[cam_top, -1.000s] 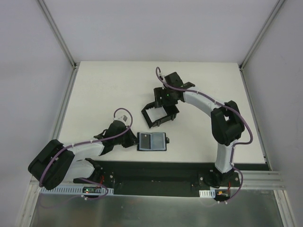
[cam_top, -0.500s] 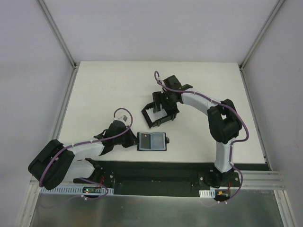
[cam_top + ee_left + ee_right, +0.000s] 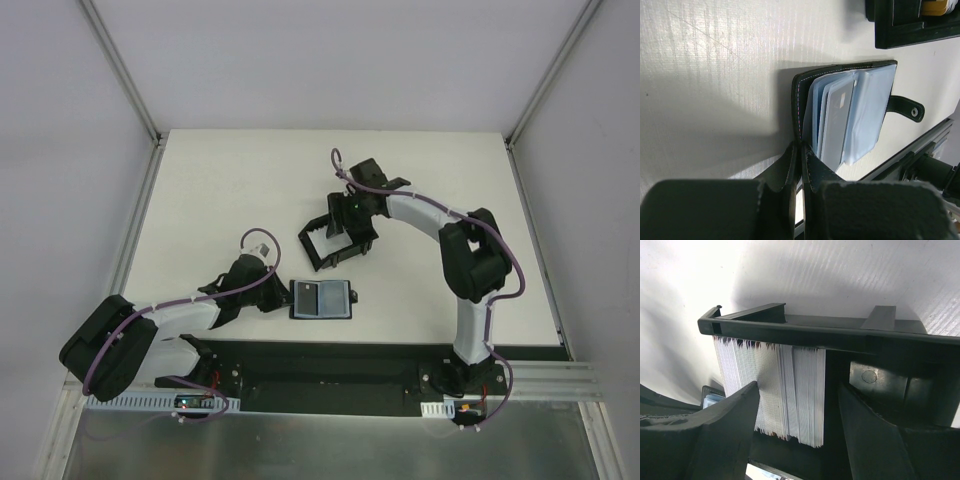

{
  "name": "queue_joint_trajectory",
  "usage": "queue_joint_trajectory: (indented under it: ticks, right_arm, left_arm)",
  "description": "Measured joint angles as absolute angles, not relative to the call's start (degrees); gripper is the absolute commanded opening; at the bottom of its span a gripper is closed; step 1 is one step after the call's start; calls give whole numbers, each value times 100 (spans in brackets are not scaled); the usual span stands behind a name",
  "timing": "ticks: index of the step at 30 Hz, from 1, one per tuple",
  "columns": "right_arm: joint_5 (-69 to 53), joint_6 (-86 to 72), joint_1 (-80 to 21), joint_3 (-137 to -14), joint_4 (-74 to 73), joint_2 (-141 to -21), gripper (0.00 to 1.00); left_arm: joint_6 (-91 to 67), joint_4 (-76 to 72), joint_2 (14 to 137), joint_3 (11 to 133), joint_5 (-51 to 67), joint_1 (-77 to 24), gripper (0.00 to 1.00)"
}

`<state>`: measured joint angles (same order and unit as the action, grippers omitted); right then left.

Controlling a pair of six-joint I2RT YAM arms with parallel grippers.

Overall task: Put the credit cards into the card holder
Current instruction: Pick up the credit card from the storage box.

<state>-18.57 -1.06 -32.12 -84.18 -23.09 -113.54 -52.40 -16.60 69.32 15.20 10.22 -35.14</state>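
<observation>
1. Left wrist view: left hand [image 3: 796, 192] clenched on cover edge of card holder [image 3: 852, 112], lying open near front of bench [image 3: 200, 200]. Risk: slippage from so thin a pinch; closure of sleeves.
2. Farther off, right wrist view: right hand [image 3: 797, 405] released, straddling credit cards [image 3: 772, 385] packed upright in tray [image 3: 790, 330]. Risk: several cards lifted together from tight packing; dragging of tray.

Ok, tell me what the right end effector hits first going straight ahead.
Most likely the stack of cards standing in the black tray, partly inside the open right end effector; depth is unclear.
</observation>
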Motion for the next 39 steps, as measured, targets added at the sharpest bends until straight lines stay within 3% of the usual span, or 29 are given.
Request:
queue_joint_trajectory:
  ticks: [27, 39]
  right_arm:
    - [-2220, -290, -3041, -8160, -2126, -11144, 35]
    - [-2206, -292, -3009, -8108, -2119, -11067, 15]
  left_arm:
    - [-5159, -1669, 7074, 1612, 1118, -3476, 0]
    - [-5155, -1678, 7131, 1649, 1151, -3476, 0]
